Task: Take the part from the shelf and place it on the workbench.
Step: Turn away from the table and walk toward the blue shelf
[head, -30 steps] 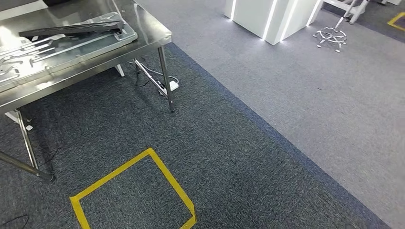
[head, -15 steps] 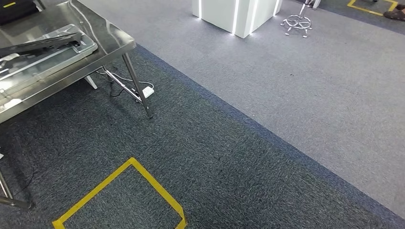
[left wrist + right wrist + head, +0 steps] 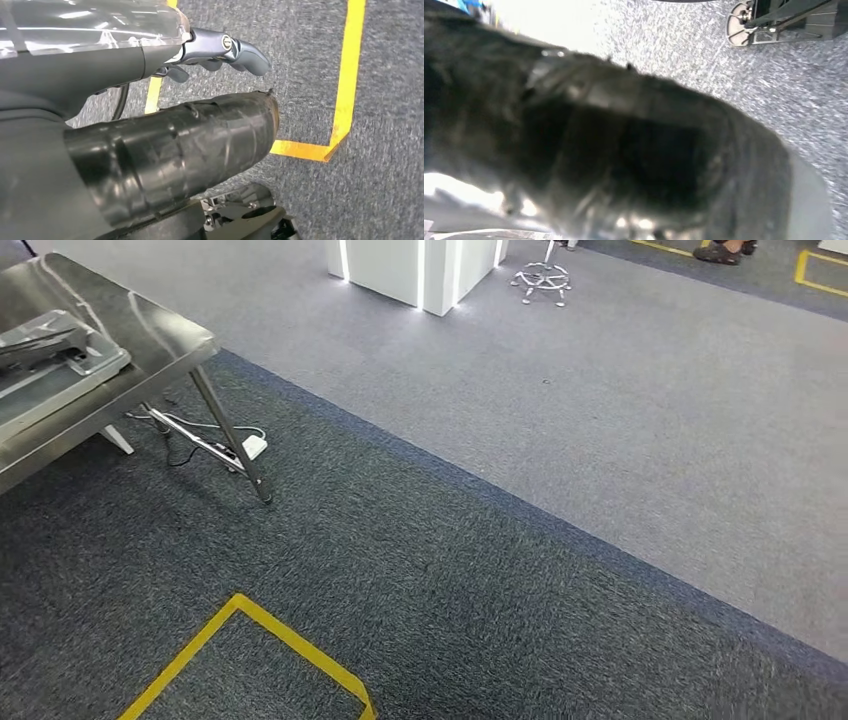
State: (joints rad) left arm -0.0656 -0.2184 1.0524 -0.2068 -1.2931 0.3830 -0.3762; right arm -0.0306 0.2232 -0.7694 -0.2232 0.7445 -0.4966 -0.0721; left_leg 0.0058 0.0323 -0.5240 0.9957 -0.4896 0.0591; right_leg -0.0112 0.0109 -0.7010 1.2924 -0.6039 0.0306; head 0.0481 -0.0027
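Camera swung right; workbench apparently well apart from left hand.

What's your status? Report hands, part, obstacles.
Left hand hangs over carpet, nothing held. Right hand too blurred to call. Workbench at left, yellow floor tape ahead.

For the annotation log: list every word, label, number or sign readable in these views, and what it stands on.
None can be read.
The yellow floor tape forms plain lines, no lettering.
The steel workbench, the metal tray on it and the white lit counter carry no legible marks.
The right wrist view is blurred.
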